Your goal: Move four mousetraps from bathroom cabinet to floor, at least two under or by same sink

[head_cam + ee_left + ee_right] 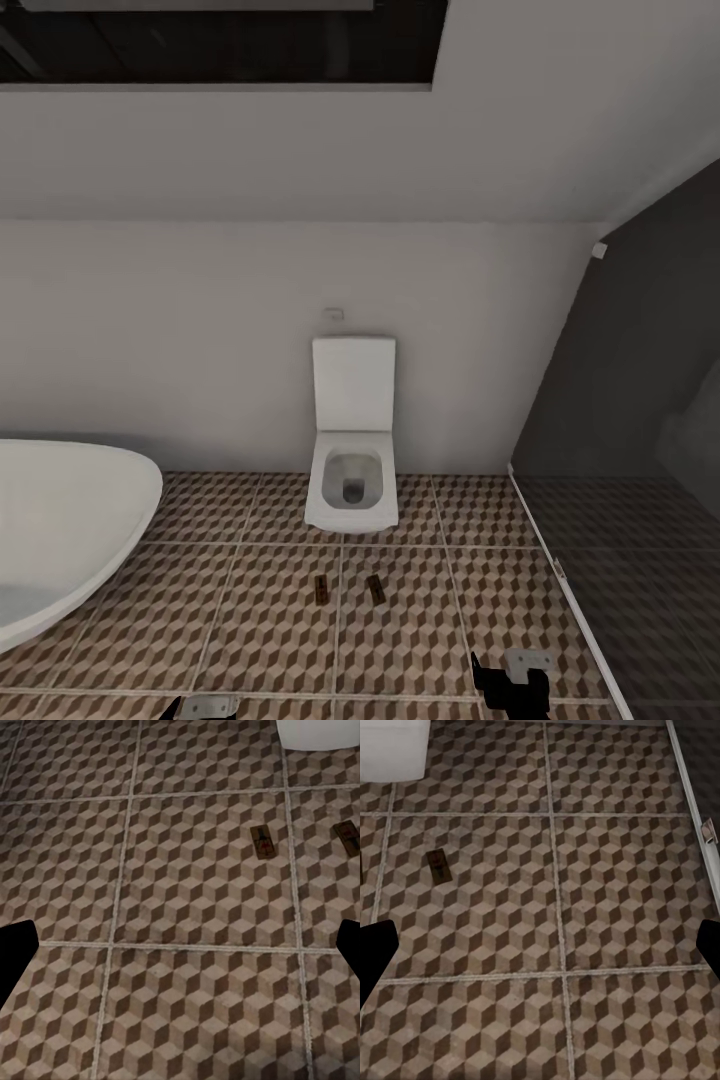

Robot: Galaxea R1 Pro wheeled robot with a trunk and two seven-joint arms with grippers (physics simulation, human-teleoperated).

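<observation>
Jaws of both grippers stand spread wide and empty: in each wrist view the two dark fingertips sit at opposite edges of the picture with bare tile between them. Left gripper (180,945) hangs over the bathroom floor (187,1005), and two mousetraps lie flat on the tiles beyond it, well apart from its fingertips: the left mousetrap (261,842) and, to its right, the right mousetrap (348,838). Right gripper (540,945) also hangs above the tiles, with the right mousetrap (438,865) lying far and to the left of its fingertips, not touching them. From the head view, the left mousetrap (321,589) and right mousetrap (376,589) lie side by side, near each other but apart, on the patterned floor (240,620) just in front of the white toilet (352,440). White bathtub (60,530) occupies the left; a dark glass partition (620,450) stands at the right.
</observation>
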